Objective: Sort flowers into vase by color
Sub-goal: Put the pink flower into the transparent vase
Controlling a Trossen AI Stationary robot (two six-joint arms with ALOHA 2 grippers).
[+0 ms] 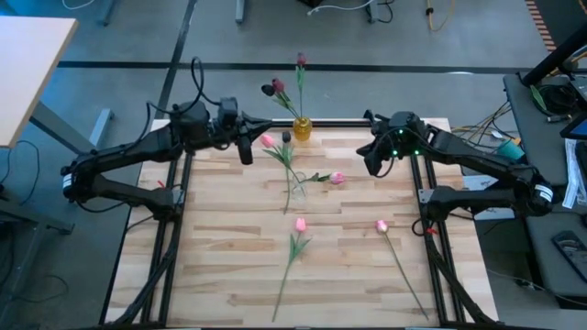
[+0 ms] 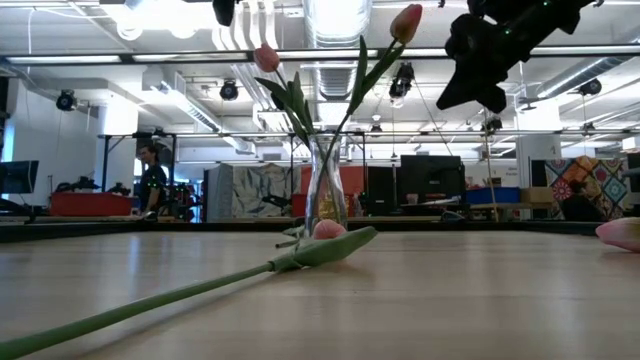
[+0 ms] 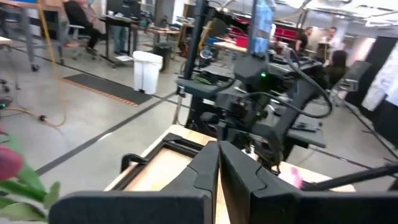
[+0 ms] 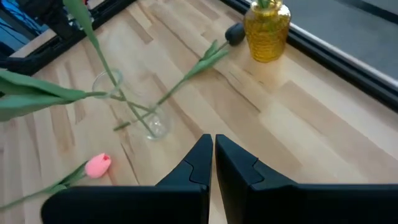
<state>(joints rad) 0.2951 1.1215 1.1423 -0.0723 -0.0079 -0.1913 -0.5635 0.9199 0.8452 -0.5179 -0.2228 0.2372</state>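
A yellow vase [image 1: 301,128] at the table's far edge holds two maroon tulips [image 1: 278,84] and a black one. Another black tulip [image 4: 234,32] lies on the table with its head beside that vase. A clear glass vase [image 4: 138,115] near the table's middle holds two pink tulips [image 2: 265,57], stems standing in it. Two more pink tulips [image 1: 300,224] [image 1: 382,225] lie flat on the near half. My left gripper [image 1: 246,147] hangs shut left of the yellow vase. My right gripper [image 1: 374,163] hovers shut to the right of both vases, above bare wood.
A black frame rail [image 1: 353,121] runs along the table's far edge behind the yellow vase. Bare wood [image 1: 220,247] lies on the near left and between the two lying pink tulips. People and desks show in the room beyond.
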